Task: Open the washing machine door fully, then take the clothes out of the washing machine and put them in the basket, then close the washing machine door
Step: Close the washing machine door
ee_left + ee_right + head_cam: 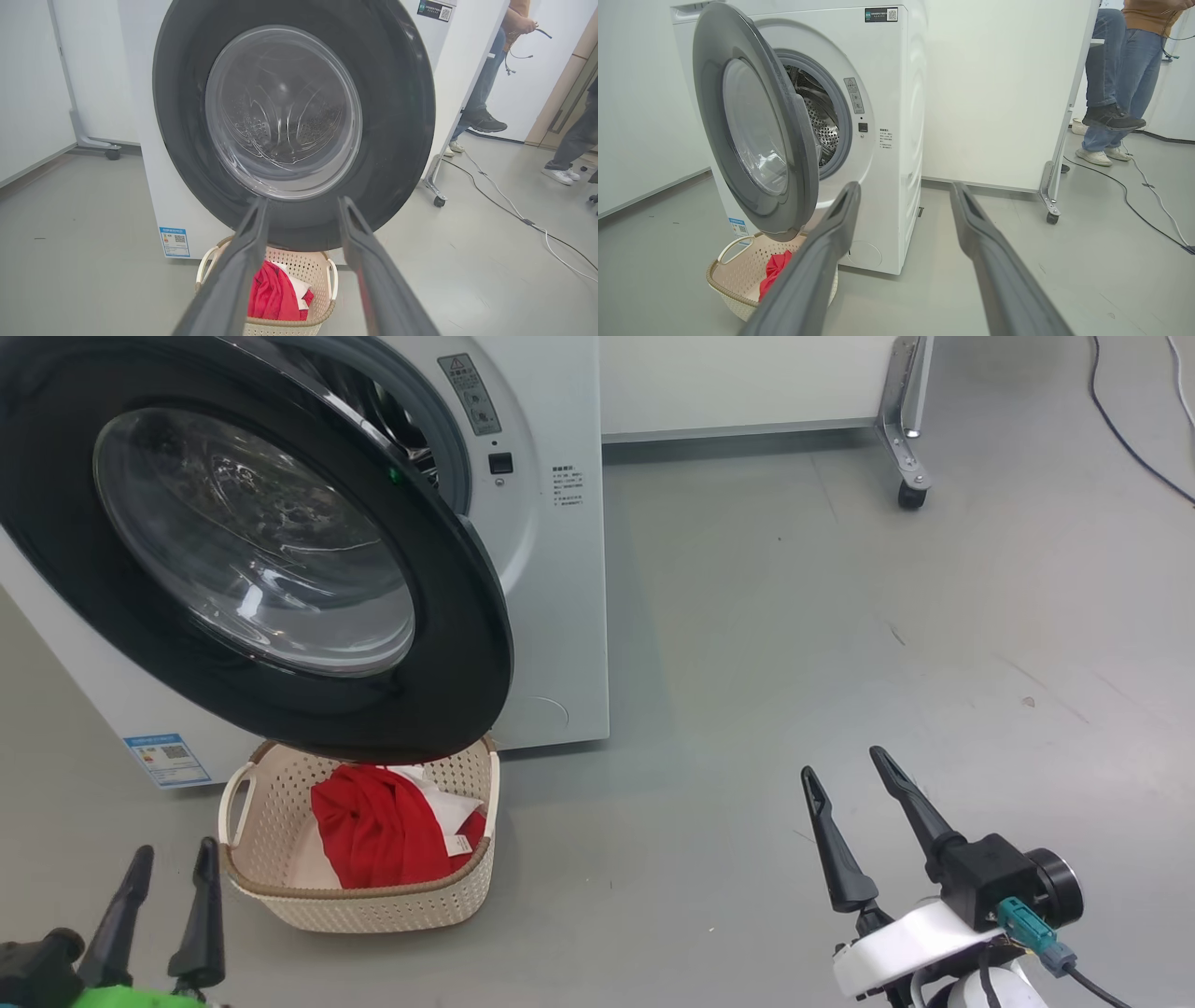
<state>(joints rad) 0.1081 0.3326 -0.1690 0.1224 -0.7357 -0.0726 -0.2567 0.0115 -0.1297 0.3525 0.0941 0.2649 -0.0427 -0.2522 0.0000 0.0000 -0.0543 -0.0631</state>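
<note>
Red soft fabric, the clothes, lies crumpled in the cream perforated basket on the smooth grey floor, just before the white washing machine. The glossy black-rimmed washing machine door hangs open above the basket, hiding its far edge. My left gripper and right gripper gape, 2 empty pairs of fingers. A person's legs stand beyond a wheeled white panel.

place: test lab | signs: wheeled white partitions, floor cables (people standing by), grey floor
</note>
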